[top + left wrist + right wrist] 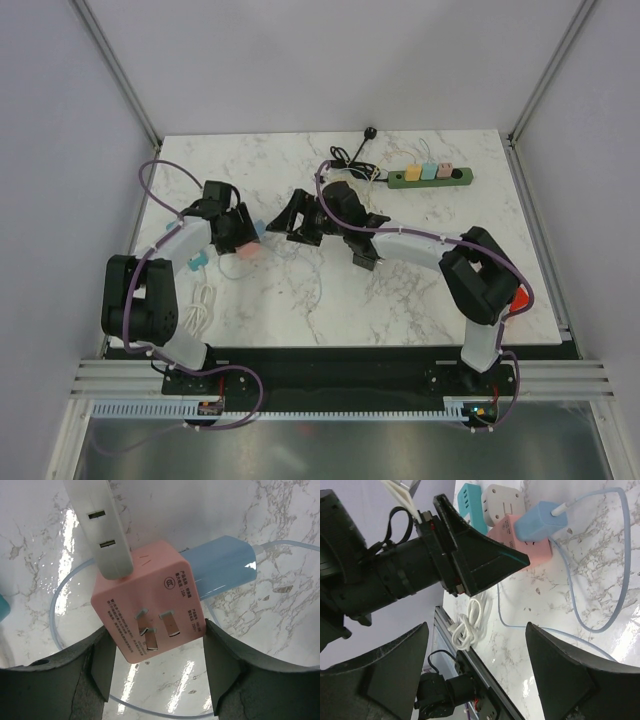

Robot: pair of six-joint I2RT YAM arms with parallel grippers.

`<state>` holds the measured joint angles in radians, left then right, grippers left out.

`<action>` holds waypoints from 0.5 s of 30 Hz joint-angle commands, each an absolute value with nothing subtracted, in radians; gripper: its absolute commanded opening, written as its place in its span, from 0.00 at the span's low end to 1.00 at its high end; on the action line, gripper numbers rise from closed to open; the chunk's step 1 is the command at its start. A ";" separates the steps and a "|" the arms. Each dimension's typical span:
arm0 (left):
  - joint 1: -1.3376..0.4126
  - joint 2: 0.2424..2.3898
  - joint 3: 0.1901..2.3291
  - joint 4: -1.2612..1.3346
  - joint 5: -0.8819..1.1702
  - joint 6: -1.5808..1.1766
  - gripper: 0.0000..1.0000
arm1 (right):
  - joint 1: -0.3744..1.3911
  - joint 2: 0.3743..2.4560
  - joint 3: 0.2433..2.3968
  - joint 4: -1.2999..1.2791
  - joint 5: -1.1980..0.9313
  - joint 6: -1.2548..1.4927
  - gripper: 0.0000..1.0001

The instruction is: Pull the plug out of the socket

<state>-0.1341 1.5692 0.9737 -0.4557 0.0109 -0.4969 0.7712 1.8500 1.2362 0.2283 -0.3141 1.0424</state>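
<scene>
A pink socket cube (150, 610) lies on the marble table with its three metal prongs facing my left wrist camera. A blue plug (225, 567) with a thin blue cable sticks out of its right side. A white plug (102, 525) sits in its top. My left gripper (156, 650) has both fingers pressed against the cube's sides. In the top view the left gripper (240, 232) is over the cube (245, 252). My right gripper (300, 222) is wide open and empty, just right of the blue plug (540, 520) and facing it.
A green power strip (430, 175) with pastel plugs and a black cable (355, 160) lies at the back. A teal adapter (195, 262) and a coiled white cable (200, 305) lie near the left arm. The thin blue cable (580, 595) loops over the table.
</scene>
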 commanded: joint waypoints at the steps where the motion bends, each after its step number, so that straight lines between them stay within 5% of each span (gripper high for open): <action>1: -0.135 1.526 0.979 -0.429 0.115 -0.440 0.02 | 0.782 1.882 1.285 0.276 -0.282 1.046 0.87; 15: -0.135 1.405 0.924 -0.370 0.311 -0.396 0.02 | 0.788 2.016 1.328 0.313 -0.238 1.046 0.87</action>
<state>-0.1333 1.4609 0.9375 -0.4458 0.2363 -0.4488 0.7830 1.9915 1.2858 0.2592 -0.2699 1.0439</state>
